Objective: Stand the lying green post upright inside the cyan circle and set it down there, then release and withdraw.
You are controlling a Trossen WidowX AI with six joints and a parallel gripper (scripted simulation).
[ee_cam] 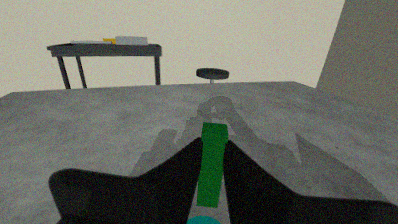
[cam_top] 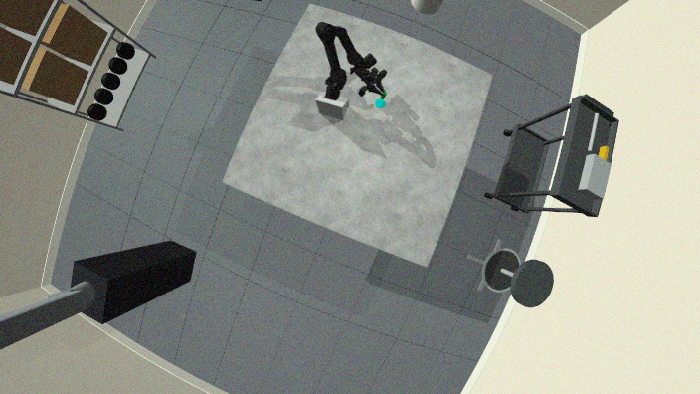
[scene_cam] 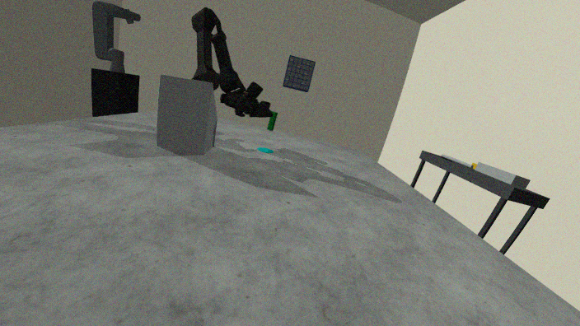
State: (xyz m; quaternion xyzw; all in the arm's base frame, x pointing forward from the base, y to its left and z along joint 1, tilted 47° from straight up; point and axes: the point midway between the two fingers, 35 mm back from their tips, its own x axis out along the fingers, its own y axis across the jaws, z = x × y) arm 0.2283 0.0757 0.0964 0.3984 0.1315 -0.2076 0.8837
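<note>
The green post (cam_top: 384,94) (scene_cam: 272,121) (ee_cam: 212,167) is held near its upper end between the fingertips. In the exterior view it is near upright with a slight tilt, its lower end above the surface. My gripper (cam_top: 383,94) (scene_cam: 273,114) (ee_cam: 213,144) is shut on it. The cyan circle (cam_top: 380,103) (scene_cam: 265,151) (ee_cam: 204,220) lies flat on the surface, below the raised post in the exterior view. In the wrist view only its upper part shows, at the bottom edge beyond the post's lower end.
A grey block (cam_top: 332,107) (scene_cam: 185,115) stands beside the circle on the mottled grey table top (cam_top: 348,199) (scene_cam: 247,247) (ee_cam: 60,130). A dark cart (cam_top: 572,149) (scene_cam: 465,173) (ee_cam: 107,50) and a round stool (cam_top: 532,283) (ee_cam: 212,73) stand beyond the table's edge.
</note>
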